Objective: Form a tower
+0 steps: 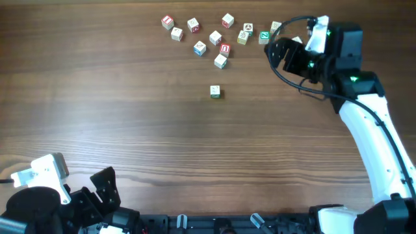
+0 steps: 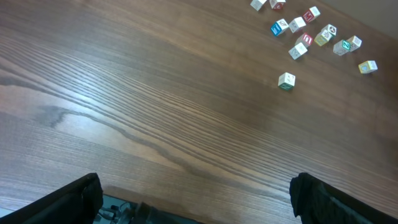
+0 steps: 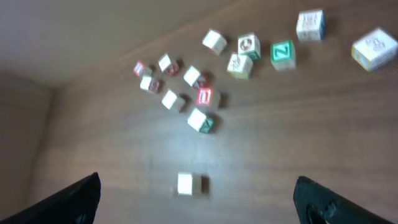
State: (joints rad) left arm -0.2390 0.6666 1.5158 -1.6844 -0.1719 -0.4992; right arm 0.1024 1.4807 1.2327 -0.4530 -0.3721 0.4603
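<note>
You see one cube (image 1: pixel 215 91) alone, near the group of loose cubes (image 1: pixel 218 36), on its robot side. Your right gripper (image 1: pixel 285 53) hangs released beside this group; the left gripper (image 1: pixel 97 188), also released, is well apart.

The left arm (image 1: pixel 36 201) sits folded low at 7 o'clock of the overhead view. Its white wrist housing (image 1: pixel 42 174) lies toward the near edge. The left tool (image 1: pixel 97 188) points toward 1 o'clock with its jaws spread wide, holding nothing. In the left wrist view its black fingers (image 2: pixel 68 200) show only as tips at the two lower corners.

The right arm (image 1: pixel 374 143) stretches from its base at 5 o'clock up to 1 o'clock — a white forearm, then a black wrist (image 1: pixel 348 58) with a green light. The right tool (image 1: pixel 279 52) faces 9 o'clock, its jaws likewise wide apart and empty. In its own camera the fingers (image 3: pixel 65 199) sit at the lower corners.
</note>
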